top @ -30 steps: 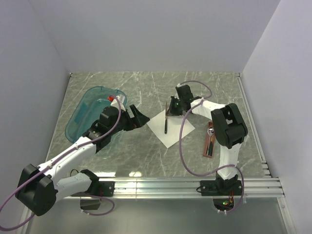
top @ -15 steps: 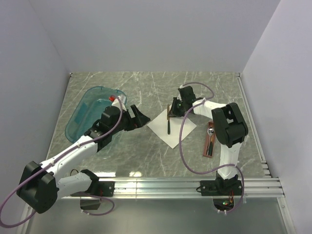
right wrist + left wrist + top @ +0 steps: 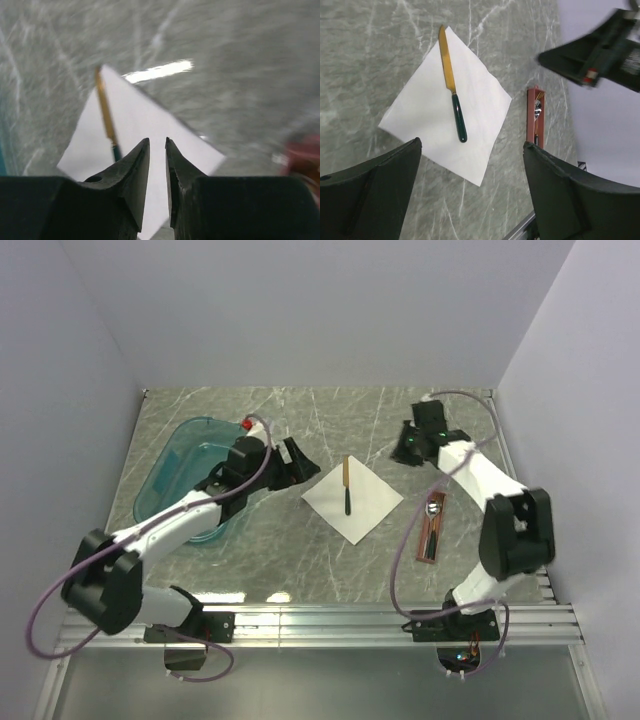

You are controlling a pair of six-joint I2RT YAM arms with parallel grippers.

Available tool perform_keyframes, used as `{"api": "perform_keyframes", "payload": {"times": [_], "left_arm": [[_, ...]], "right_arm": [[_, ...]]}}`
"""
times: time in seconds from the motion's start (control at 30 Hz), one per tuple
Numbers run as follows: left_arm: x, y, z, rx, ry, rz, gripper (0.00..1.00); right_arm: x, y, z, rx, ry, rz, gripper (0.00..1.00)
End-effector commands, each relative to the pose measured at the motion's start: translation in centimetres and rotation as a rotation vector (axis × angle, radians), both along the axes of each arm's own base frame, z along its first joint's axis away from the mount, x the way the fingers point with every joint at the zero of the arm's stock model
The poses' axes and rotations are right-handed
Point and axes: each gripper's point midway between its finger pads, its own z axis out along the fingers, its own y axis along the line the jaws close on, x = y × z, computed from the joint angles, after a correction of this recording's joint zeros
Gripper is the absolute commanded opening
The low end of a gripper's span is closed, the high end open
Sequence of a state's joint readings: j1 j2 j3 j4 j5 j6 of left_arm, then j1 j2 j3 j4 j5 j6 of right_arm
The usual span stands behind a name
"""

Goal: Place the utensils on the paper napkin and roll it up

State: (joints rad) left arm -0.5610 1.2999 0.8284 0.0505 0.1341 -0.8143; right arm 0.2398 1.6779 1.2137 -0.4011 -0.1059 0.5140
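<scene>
One knife (image 3: 346, 486), gold-bladed with a glossy dark handle, lies diagonally on the thin white paper napkin (image 3: 365, 505). A spoon (image 3: 433, 508) sits in the slim reddish tray (image 3: 529, 120). Left tool (image 3: 303, 462) gapes wide; right tool (image 3: 157, 142) is narrowed to a slit; both are empty. On the slick marbled table (image 3: 250, 550), a brushed sheet could skid or crumple.
</scene>
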Motion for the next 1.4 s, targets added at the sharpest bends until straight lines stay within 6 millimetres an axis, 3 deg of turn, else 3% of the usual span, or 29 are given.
{"api": "perform_keyframes", "payload": {"times": [0.0,0.13,0.17,0.27,0.43,0.67,1.1,1.37], "left_arm": [[0.8,-3.2,0.2,-0.039,-0.013,-0.107,0.87],[1.4,-5.9,-1.7,-0.040,0.034,-0.177,0.80],[1.6,-6.2,-3.5,-0.026,0.071,-0.184,0.79],[1.6,-6.9,-5.6,-0.035,0.116,-0.206,0.76],[2.2,-6.5,-8.4,0.011,0.153,-0.163,0.77],[3.5,-6.2,-10.4,0.064,0.176,-0.134,0.78],[4.4,-4.7,-12.7,0.108,0.210,-0.084,0.78],[4.6,-3.9,-12.8,0.131,0.200,-0.063,0.79]], "right_arm": [[-4.0,-7.6,-0.8,-0.205,0.083,-0.195,0.27],[-6.6,-10.9,-2.0,-0.254,0.125,-0.290,0.24],[-7.4,-11.6,-2.6,-0.271,0.145,-0.307,0.24],[-7.9,-13.0,-3.0,-0.273,0.155,-0.343,0.23],[-8.6,-12.8,-4.7,-0.256,0.212,-0.325,0.22],[-10.3,-13.1,-6.4,-0.278,0.280,-0.327,0.22],[-13.4,-13.3,-8.8,-0.296,0.365,-0.328,0.21],[-13.3,-12.2,-9.9,-0.244,0.375,-0.298,0.21]]}}
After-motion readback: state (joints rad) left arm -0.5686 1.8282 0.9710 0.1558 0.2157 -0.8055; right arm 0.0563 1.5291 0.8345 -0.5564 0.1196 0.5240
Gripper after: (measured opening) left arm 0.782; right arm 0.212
